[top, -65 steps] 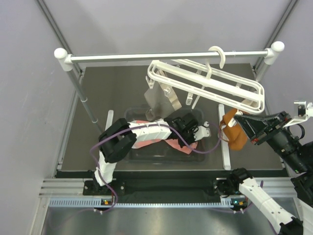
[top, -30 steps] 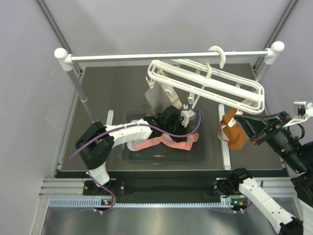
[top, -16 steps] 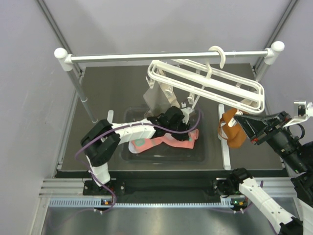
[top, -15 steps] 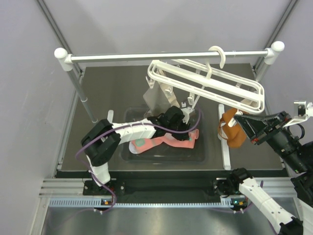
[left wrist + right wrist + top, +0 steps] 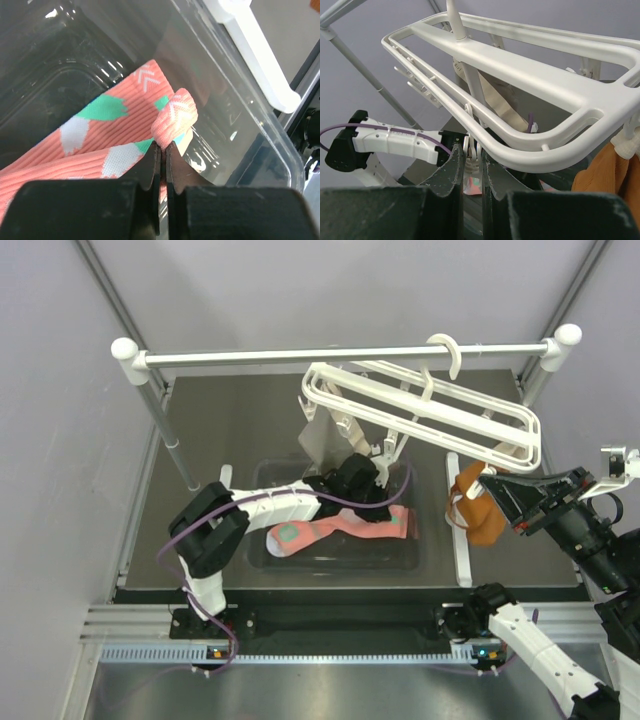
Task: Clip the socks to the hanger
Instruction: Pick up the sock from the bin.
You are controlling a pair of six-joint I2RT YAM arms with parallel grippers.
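My left gripper (image 5: 383,502) is shut on a fold of a salmon-pink sock (image 5: 340,528) with mint and white marks, held over the clear bin. In the left wrist view the jaws (image 5: 164,146) pinch the pink fold (image 5: 175,117); more sock fabric (image 5: 85,135) lies below in the bin. The white hanger (image 5: 430,412) hangs by its hook from the metal rail. My right gripper (image 5: 487,480) is shut on one dangling white clip (image 5: 472,159) under the hanger frame (image 5: 520,65).
A clear plastic bin (image 5: 330,555) sits mid-table, its right wall in the left wrist view (image 5: 240,115). A rust-orange cloth (image 5: 480,512) and a beige-grey cloth (image 5: 325,445) hang from hanger clips. The metal rail (image 5: 340,355) with ball ends spans the back.
My left gripper has risen a little and closed on a sock in the bin. The right arm has not moved.
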